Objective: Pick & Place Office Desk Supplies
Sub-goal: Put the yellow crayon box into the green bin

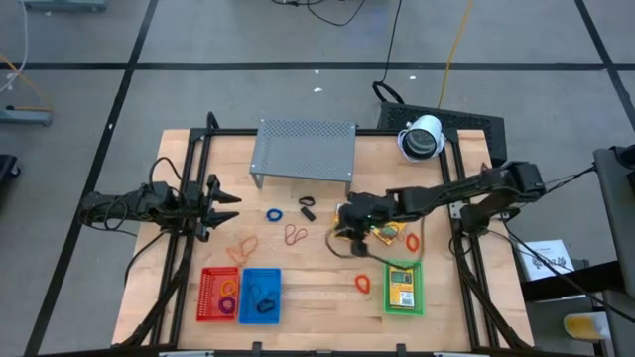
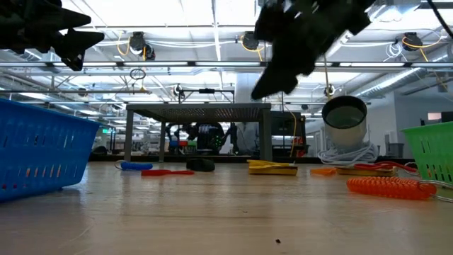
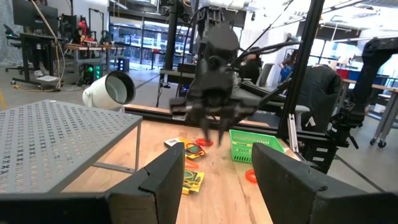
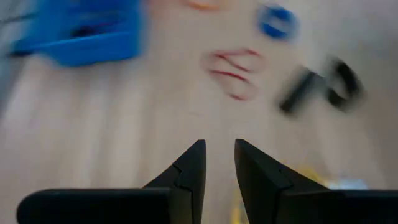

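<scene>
Hovering mid-tabletop, right gripper [image 1: 347, 220] narrowly parted, empty; flat yellow-orange packets [image 1: 387, 233] just beside it, toward the right edge; left arm far off.

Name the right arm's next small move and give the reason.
Probably lower the right claw toward the yellow packets. It hangs above the table with a narrow gap and nothing between its fingers, and the green basket nearby already holds one packet.

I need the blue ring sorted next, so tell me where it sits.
In the high view the blue ring lies on the bare table near the middle, in front of the grey shelf, with the black clip to its right.
</scene>
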